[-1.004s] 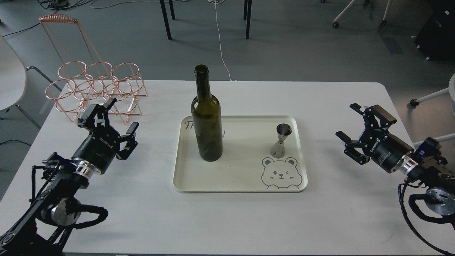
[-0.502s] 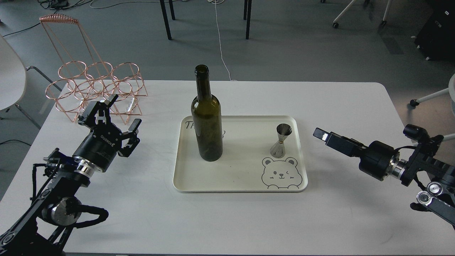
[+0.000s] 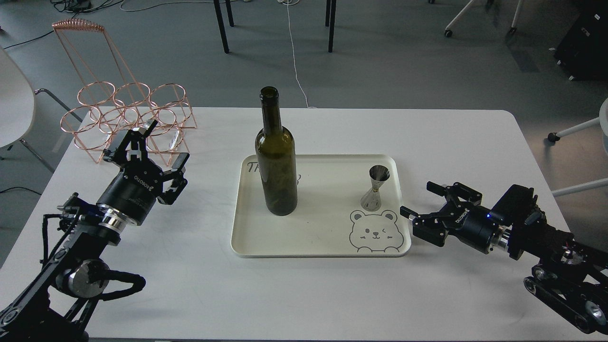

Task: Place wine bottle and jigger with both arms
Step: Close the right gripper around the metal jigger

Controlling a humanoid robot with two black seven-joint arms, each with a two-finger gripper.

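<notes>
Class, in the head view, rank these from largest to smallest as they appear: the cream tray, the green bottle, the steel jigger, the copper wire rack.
1. Cream rectangular plastic tray
2. Copper wire rack
3. Dark olive-green glass wine bottle
4. Small shiny steel jigger

The rack stands farther back, so its rank is unsure.

wide bare gap on the tray [image 3: 327,249] between wine bottle [image 3: 276,161] and jigger [image 3: 375,188]. open table [image 3: 313,294] left of the bottle, toward the left gripper [image 3: 149,149]. copper wire rack [image 3: 126,118] crowds that gripper from behind. right gripper [image 3: 425,209] sits just beside the tray's right rim, near the jigger.
</notes>
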